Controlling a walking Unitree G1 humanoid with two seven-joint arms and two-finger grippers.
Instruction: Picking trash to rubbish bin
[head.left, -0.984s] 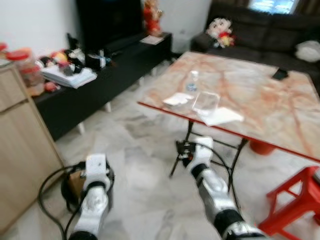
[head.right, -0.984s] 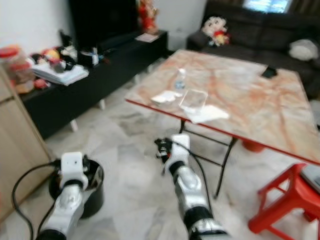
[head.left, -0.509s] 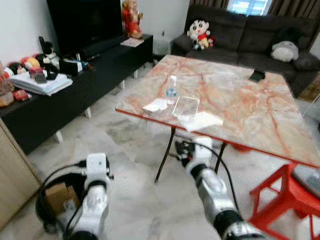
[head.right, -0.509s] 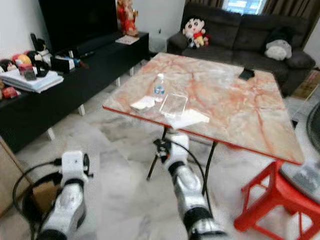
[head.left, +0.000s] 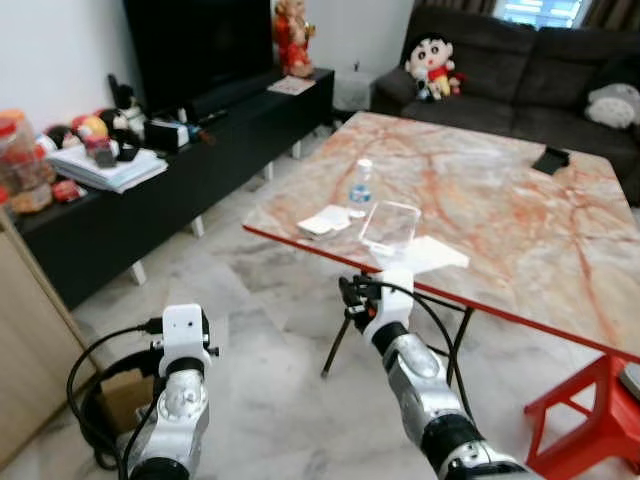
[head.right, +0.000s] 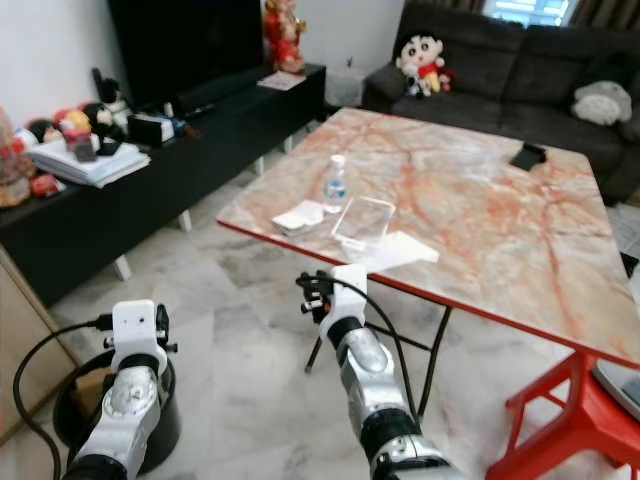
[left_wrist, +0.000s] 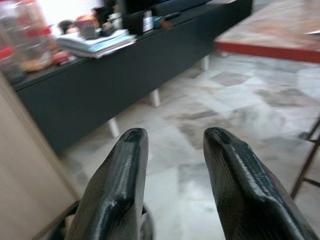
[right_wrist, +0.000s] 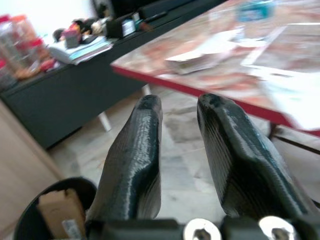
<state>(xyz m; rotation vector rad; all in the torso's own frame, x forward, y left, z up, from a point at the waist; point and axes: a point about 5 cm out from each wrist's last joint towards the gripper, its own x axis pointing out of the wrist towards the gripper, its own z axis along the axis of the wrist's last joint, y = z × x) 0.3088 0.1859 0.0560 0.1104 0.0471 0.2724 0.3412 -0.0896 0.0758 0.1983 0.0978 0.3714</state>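
Observation:
A marble table (head.left: 500, 200) with a red edge carries a small water bottle (head.left: 362, 185), a clear plastic container (head.left: 390, 224), a white tissue (head.left: 324, 222) and a white paper sheet (head.left: 432, 254). On the floor at lower left stands a black rubbish bin (head.right: 75, 400) with a cardboard box (head.left: 125, 392) inside. My right gripper (right_wrist: 179, 102) is open and empty, held just short of the table's near edge, above the height of the tabletop. My left gripper (left_wrist: 175, 137) is open and empty too, a little above table height near the bin.
A long black TV console (head.left: 170, 190) with books and jars runs along the left. A wooden cabinet (head.left: 30, 340) stands at lower left, a red stool (head.left: 590, 420) at lower right. A dark sofa (head.left: 520, 70) with plush toys is behind the table. A phone (head.left: 552, 158) lies on the table's far side.
The whole view has shifted, so the camera moved. Both arms keep the same pose before me. Nothing was taken hold of or let go.

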